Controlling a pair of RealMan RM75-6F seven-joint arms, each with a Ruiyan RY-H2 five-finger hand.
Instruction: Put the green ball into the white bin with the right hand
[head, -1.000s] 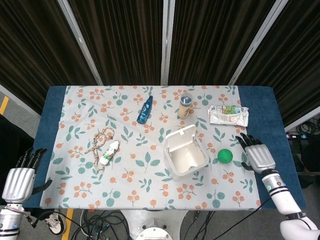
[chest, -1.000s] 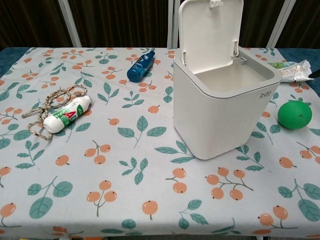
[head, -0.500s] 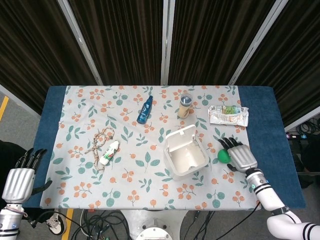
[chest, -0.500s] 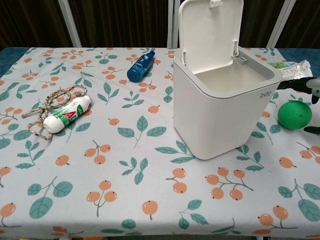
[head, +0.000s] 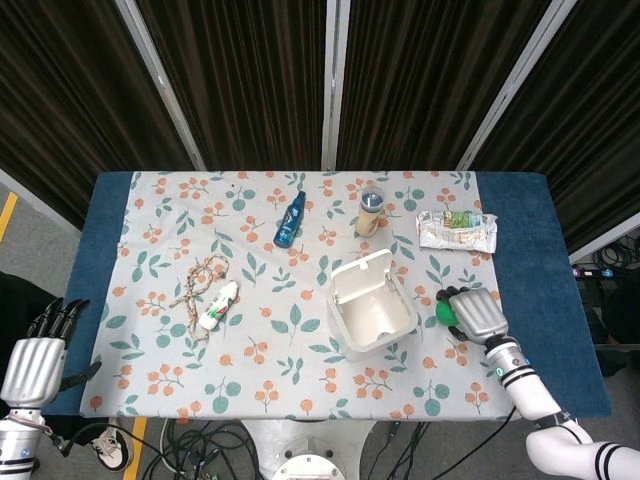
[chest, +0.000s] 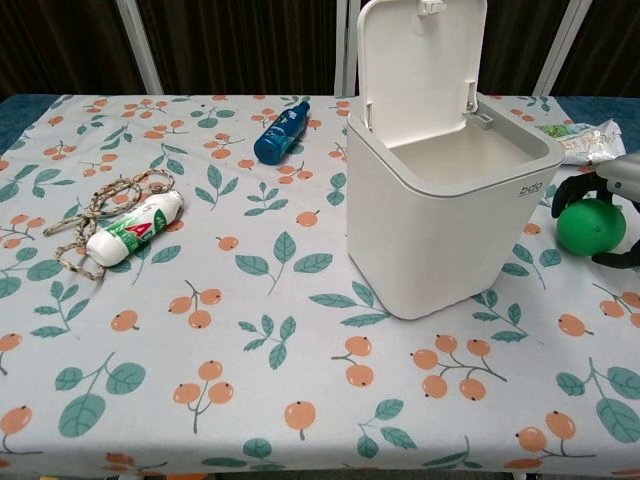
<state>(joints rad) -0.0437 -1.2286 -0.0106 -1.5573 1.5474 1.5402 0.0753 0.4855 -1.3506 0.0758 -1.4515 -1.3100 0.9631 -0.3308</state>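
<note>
A: Fingers (chest: 568, 188) of the right hand (head: 476, 313) curl over the green ball (chest: 590, 226), cupping it; firm grip? can't tell

B: Ball's on the table, just right of the open white bin (head: 372, 318). Looks light, smooth, could roll, so wrap around its widest part

A: Hidden?

B: Palm cut off in chest view. Left hand (head: 33, 366) spread, holding nothing

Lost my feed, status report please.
Right robot hand over green ball, fingers curled around it. Left robot hand idle, open. White bin lid up, path clear.
</note>
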